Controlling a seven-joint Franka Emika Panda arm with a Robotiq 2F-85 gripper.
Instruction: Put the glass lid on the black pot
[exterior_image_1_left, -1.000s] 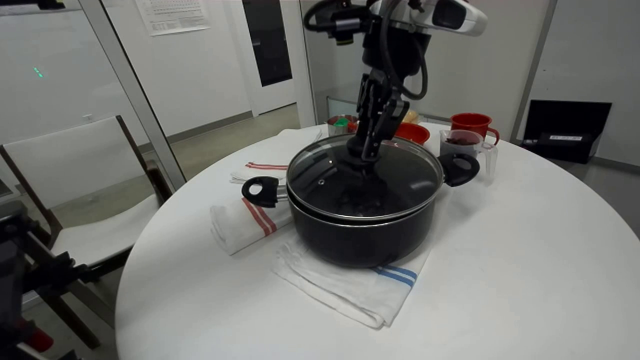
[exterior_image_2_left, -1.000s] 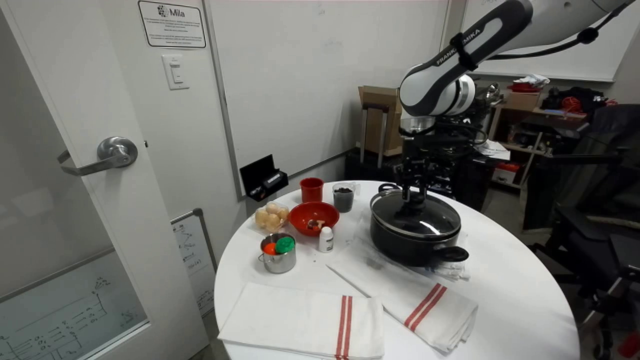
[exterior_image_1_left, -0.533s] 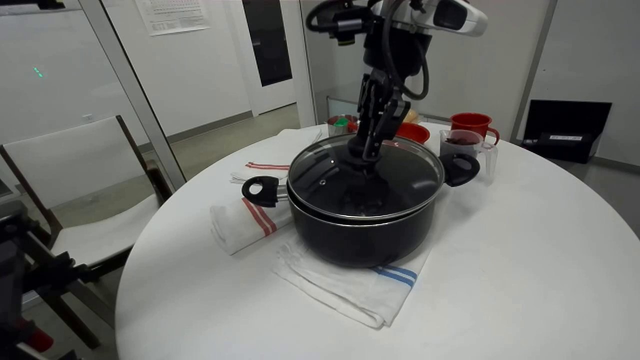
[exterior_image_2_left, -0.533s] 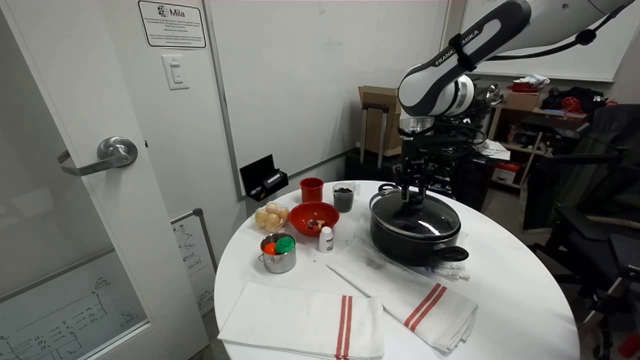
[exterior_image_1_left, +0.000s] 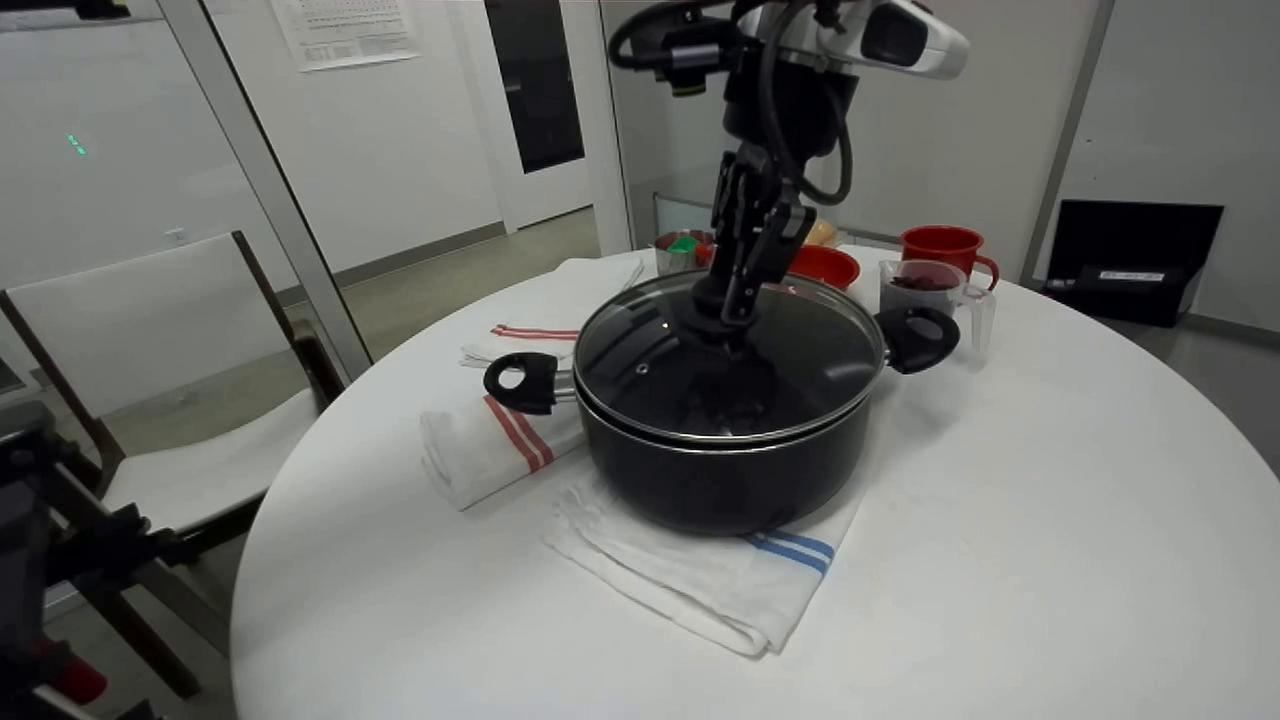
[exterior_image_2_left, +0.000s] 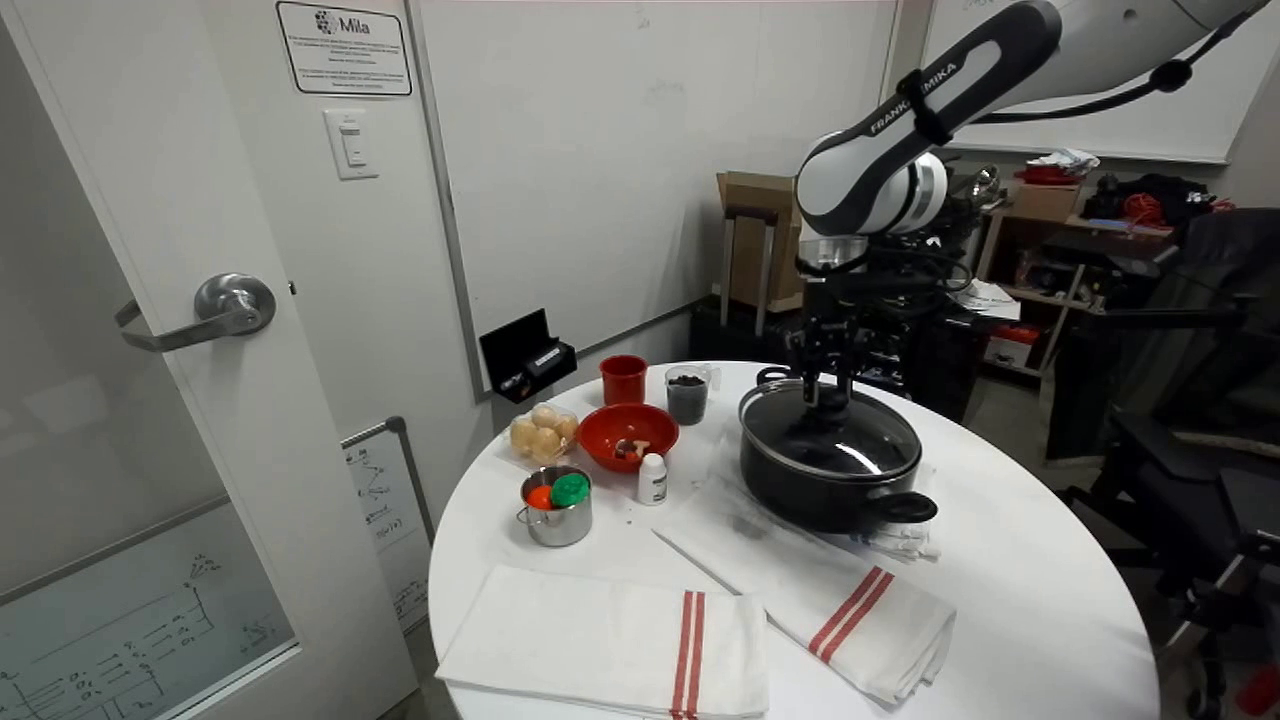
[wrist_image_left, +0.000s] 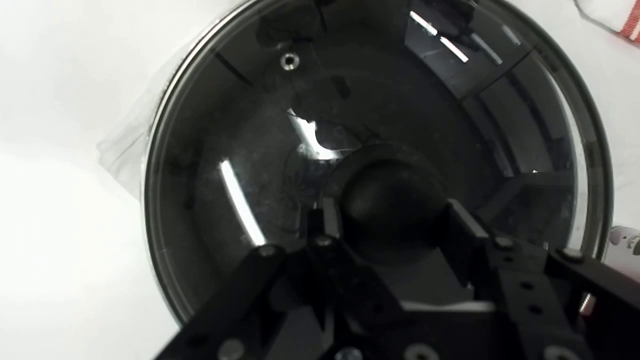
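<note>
The jaws clamp the glass lid (exterior_image_1_left: 740, 385) by its central knob (wrist_image_left: 392, 200), presumably so that it can settle level onto the black pot (exterior_image_1_left: 725, 490).

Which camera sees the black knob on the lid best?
The wrist view. It looks down on the black knob, big and near the middle, between the fingers of the gripper. Both exterior views show the knob too, but small and hard to tell from the dark gripper.

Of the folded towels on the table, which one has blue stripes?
The front towel, partly under the black pot, in an exterior view; the left towel and the back towel have red stripes.
</note>
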